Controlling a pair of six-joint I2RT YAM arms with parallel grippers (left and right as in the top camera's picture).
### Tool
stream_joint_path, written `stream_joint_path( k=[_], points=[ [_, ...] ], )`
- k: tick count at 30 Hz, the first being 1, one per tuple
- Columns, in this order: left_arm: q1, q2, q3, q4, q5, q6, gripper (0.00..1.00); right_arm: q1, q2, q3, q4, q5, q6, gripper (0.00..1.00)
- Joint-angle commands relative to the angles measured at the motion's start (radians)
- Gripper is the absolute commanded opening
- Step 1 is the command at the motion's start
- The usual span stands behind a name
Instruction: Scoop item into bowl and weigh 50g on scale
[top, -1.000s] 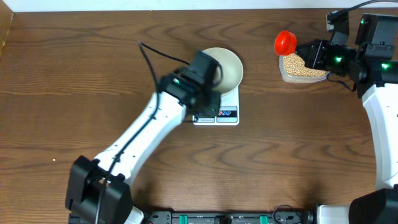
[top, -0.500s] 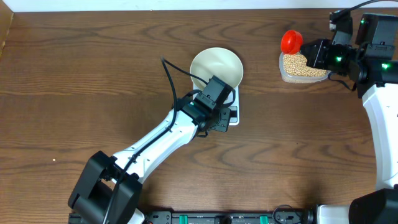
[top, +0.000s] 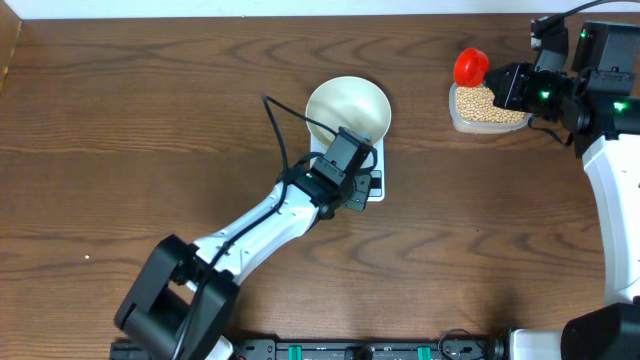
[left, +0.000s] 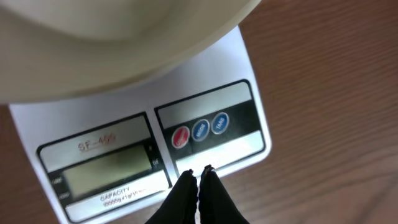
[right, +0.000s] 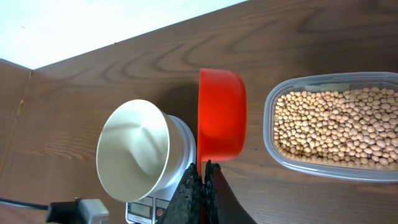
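Wooden table (top: 120, 120), closed left gripper (left: 199, 173) just beside scale (left: 217, 68) buttons (left: 199, 130), possibly touching

This reads as a robotics lab station rather than a kitchen: a white left arm (top: 255, 230) and a white right arm (top: 612, 180), with black joints, green indicator lights (top: 544, 97) and a loose black cable (top: 275, 130), work over a dark wood-grain bench (top: 120, 150); a black rail (top: 330, 351) with green fittings runs along the near edge; a plain white wall (top: 250, 8) borders the far edge. The kitchen things stand spaced on bare wood: a digital kitchen scale (left: 249, 62) with a white bowl (top: 348, 110) on it and a clear container (right: 268, 127) of soybean-like beans (right: 336, 124); a red scoop (top: 471, 66) is held in the right gripper.
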Motion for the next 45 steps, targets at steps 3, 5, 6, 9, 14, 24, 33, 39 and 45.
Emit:
stream_joint_path(
  k=[3, 5, 6, 9, 14, 24, 33, 39, 45],
  points=[
    [0.003, 0.024, -0.002, 0.022, -0.020, 0.094, 0.07, -0.004, -0.001, 0.020, 0.003, 0.005, -0.013, 0.01],
    [0.003, 0.028, -0.002, 0.037, -0.020, 0.118, 0.07, -0.004, -0.001, 0.021, 0.003, 0.005, -0.013, 0.01],
    [0.003, 0.031, -0.002, 0.046, -0.020, 0.126, 0.07, -0.004, -0.001, 0.021, 0.003, 0.005, -0.013, 0.01],
    [0.003, 0.055, -0.002, 0.075, -0.020, 0.141, 0.07, -0.004, -0.001, 0.020, 0.002, 0.005, -0.013, 0.01],
    [0.003, 0.084, -0.002, 0.099, -0.022, 0.151, 0.07, -0.004, -0.001, 0.020, 0.002, 0.005, -0.014, 0.01],
    [0.003, 0.092, -0.002, 0.101, -0.051, 0.151, 0.08, -0.004, -0.001, 0.020, 0.001, 0.005, -0.014, 0.01],
    [0.006, 0.125, -0.002, 0.133, -0.066, 0.151, 0.07, -0.004, -0.001, 0.020, -0.005, 0.005, -0.014, 0.01],
    [0.010, 0.174, -0.002, 0.143, -0.066, 0.151, 0.08, -0.004, -0.001, 0.020, -0.005, 0.005, -0.014, 0.01],
    [0.025, 0.185, -0.002, 0.144, -0.065, 0.151, 0.07, -0.004, -0.001, 0.020, -0.006, 0.005, -0.014, 0.01]
  ],
)
